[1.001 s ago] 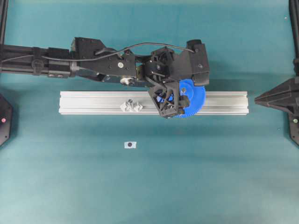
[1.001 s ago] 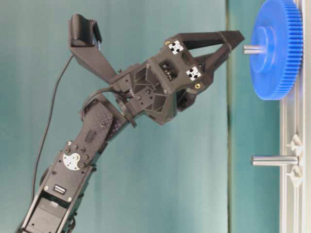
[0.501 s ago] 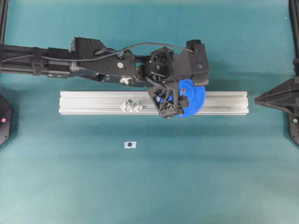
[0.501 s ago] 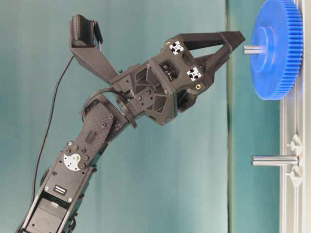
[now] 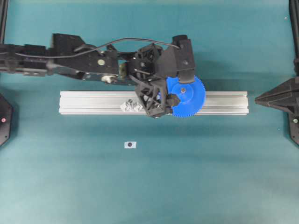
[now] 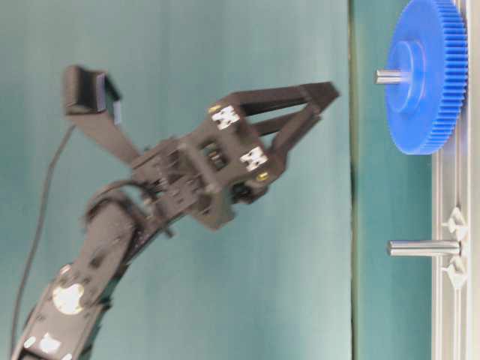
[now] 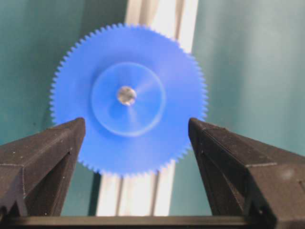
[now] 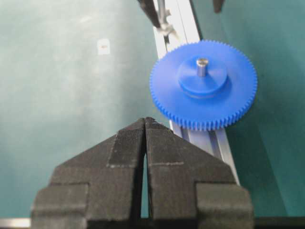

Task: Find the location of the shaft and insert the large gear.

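Note:
The large gear, a bright blue toothed disc, sits flat on the aluminium rail. The grey shaft pokes up through its hub. My left gripper hangs open a short way off the gear, touching nothing. In the left wrist view its fingers frame the gear from a distance. At the right edge, clear of the rail, rests my right gripper, shut and empty.
A second bare pin with a clear bracket stands on the rail left of the gear, under my left wrist. A small white sticker with a dark dot lies on the teal table in front of the rail.
My left arm has drawn back from the gear, shifting left in the overhead view, with its jaws still wide. The gear stays on the shaft. The right arm has not moved.

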You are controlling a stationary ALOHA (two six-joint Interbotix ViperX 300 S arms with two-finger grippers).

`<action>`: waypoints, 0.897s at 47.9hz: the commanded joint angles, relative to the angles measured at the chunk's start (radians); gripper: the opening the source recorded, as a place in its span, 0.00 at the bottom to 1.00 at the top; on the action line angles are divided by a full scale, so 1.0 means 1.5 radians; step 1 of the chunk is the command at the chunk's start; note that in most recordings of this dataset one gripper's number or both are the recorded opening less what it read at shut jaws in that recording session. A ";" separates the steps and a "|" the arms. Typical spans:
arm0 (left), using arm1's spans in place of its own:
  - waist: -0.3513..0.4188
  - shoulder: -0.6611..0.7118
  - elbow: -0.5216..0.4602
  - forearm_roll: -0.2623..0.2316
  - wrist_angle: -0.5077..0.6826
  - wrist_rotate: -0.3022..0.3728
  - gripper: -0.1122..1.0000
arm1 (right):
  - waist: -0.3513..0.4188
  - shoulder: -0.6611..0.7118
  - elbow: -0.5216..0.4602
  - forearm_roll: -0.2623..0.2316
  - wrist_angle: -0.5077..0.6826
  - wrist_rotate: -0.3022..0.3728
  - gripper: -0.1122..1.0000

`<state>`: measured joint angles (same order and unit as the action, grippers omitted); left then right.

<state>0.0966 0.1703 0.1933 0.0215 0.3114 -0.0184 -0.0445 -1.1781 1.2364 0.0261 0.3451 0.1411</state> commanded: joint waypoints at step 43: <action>-0.019 -0.239 0.172 0.001 -0.043 -0.042 0.89 | -0.001 -0.002 -0.007 -0.001 -0.002 0.006 0.12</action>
<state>0.0767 -0.1457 0.4464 0.0215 0.2623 -0.0813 -0.0445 -1.1873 1.2364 0.0245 0.3451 0.1411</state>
